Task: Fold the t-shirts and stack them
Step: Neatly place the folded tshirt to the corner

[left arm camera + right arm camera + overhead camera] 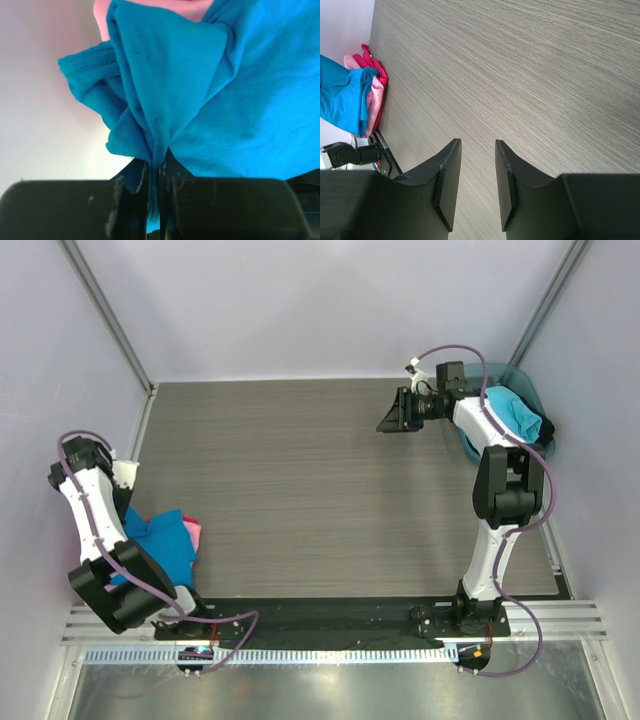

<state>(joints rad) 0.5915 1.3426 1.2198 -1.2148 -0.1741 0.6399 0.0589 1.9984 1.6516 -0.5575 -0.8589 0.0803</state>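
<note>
Bright-blue cloth t-shirt (220,100), bunched by a pink cloth t-shirt (192,533) at the table's (320,490) left edge, is pinched by the left tool (161,167), the right tool (477,150) spread empty; none is judged folded.

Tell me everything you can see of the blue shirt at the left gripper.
The blue shirt is soft knit cloth, bunched only near the gripper. A stitched hem shows at its bunched edge. The left gripper is shut on a pinched ridge of it, and creases fan out from the jaws. It sits at the near left edge of the table, resting on a pink shirt that peeks out beside it. Sleeves and neck cannot be made out.
</note>
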